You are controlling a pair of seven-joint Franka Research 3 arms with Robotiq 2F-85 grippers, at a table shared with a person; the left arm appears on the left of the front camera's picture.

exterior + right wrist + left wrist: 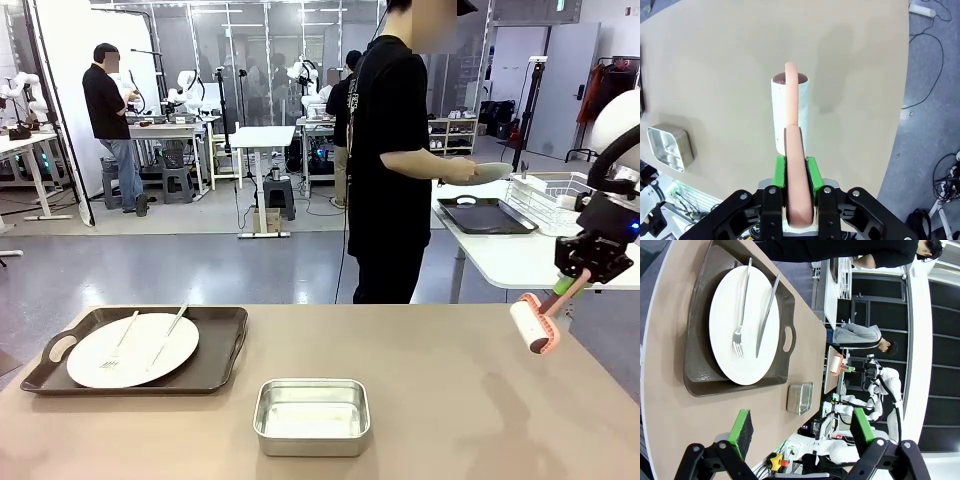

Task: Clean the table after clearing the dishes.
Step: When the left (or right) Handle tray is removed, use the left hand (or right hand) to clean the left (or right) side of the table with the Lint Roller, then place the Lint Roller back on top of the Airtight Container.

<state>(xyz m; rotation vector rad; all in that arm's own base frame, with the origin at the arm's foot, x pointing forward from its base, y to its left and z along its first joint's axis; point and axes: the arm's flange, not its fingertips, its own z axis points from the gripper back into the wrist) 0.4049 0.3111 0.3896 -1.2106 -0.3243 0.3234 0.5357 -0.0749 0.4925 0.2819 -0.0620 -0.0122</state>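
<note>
Table (450,400): right fingers (811,172) clamp lint roller (789,107); left fingers (742,427) wide apart.

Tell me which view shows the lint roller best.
Right wrist view: the lint roller is close and centred, its pink handle clamped in the right end effector. Front view shows it smaller, side-on; left wrist view, tiny and distant.

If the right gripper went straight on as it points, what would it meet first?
Likely the bare table: the right gripper is shut on a lint roller, whose roll would touch first. Depth unclear.
</note>
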